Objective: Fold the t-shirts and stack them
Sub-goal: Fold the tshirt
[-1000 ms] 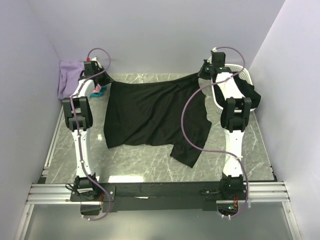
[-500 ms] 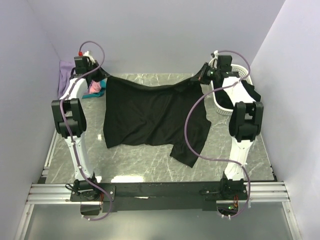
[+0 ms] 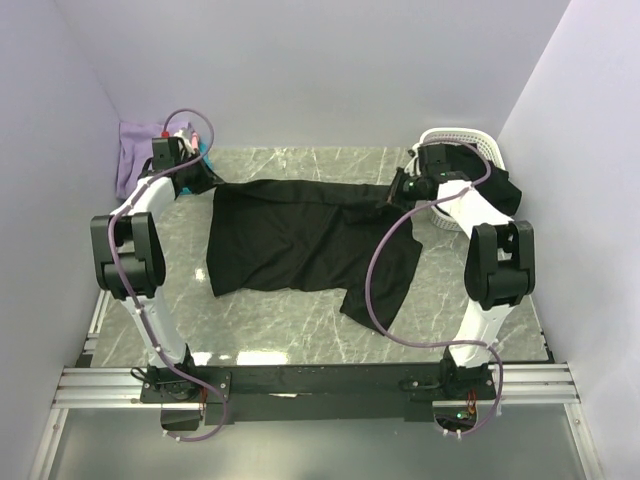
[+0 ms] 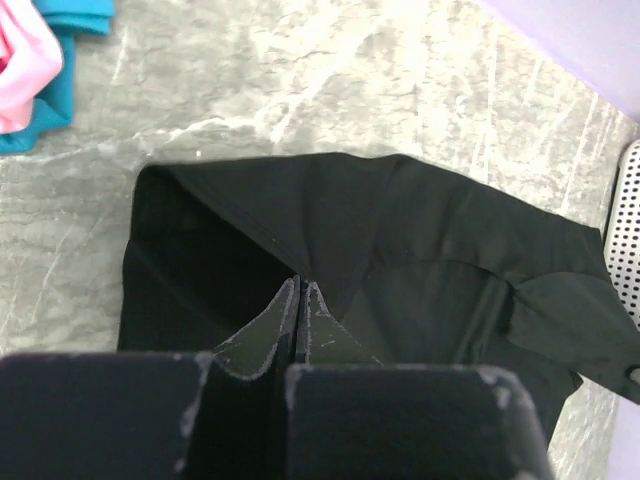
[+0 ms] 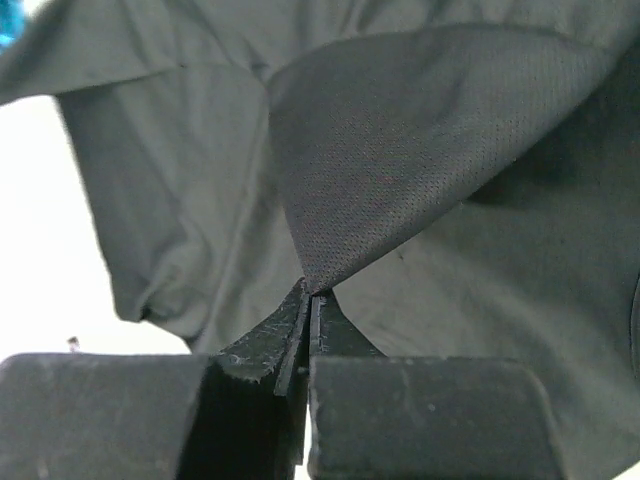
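The loose black cloth t-shirt point(image 3: 300, 235) lies spread mid-way across the grey marble table point(image 3: 300, 335); the left gripper point(image 4: 300, 285) pinches its 10 o'clock edge, the right gripper point(image 5: 308, 292) its 2 o'clock edge; a white perforated plastic basket point(image 3: 455, 137) stands close behind at 2 o'clock; a folded lavender t-shirt point(image 3: 135, 155), a pink t-shirt point(image 4: 25, 60) and a teal t-shirt point(image 4: 85, 12) crowd 10 o'clock.

On my overhead feed both arms are one build: white links with chunky black joint housings, the left arm point(image 3: 130, 262) at nine o'clock, the right arm point(image 3: 497, 262) at three. A mauve cable point(image 3: 371, 280) trails along each. Black bases point(image 3: 165, 378) sit at six o'clock. Up close, the left gripper point(image 4: 302, 286) and right gripper point(image 5: 310, 292) show matte black fingers point(image 4: 255, 340), their edges scuffed pale.
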Robot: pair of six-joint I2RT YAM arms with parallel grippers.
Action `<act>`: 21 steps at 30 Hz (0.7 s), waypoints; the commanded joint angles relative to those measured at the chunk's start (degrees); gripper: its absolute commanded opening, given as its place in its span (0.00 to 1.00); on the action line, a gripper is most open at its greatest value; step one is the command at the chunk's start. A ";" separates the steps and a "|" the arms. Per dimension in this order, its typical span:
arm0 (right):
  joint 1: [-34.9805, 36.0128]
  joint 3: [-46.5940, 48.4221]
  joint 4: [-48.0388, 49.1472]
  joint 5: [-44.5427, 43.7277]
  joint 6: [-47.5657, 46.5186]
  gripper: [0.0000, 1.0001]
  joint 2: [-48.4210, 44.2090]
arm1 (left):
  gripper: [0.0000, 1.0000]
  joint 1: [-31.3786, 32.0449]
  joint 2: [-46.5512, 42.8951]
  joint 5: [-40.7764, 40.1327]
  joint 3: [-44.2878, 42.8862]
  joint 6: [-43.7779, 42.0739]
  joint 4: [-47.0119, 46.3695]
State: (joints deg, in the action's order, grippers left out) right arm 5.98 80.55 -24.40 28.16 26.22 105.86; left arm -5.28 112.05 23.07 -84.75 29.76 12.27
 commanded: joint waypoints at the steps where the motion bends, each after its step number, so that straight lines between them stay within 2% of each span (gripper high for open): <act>1: 1.14 -1.53 -2.67 -7.85 -1.08 0.00 -2.24 | 0.01 1.15 -3.68 -3.37 0.38 -1.19 2.04; 7: 1.58 -7.07 -1.79 -20.83 0.76 0.00 -4.96 | 0.01 1.59 -3.24 -6.55 0.81 -1.63 5.04; 12: 1.49 -7.69 -1.88 -30.08 1.90 0.00 -5.58 | 0.01 1.41 -0.96 -11.80 -0.15 -2.60 8.55; 16: 1.14 -6.64 -2.22 -32.55 1.56 0.00 -3.92 | 0.01 1.32 1.06 -14.27 -1.82 -3.30 10.40; 20: 1.05 -4.62 -3.28 -29.93 0.59 0.00 -0.75 | 0.01 1.06 3.87 -13.58 -3.67 -4.62 11.90; 21: 1.14 -4.44 -3.37 -29.14 0.50 0.07 -0.31 | 0.01 1.15 4.66 -13.49 -4.02 -4.71 12.25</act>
State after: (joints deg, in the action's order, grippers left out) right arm 7.46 73.12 -27.38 0.01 27.38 104.44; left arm -3.95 114.41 10.83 -85.86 27.24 22.24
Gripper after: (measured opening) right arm 0.008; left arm 0.016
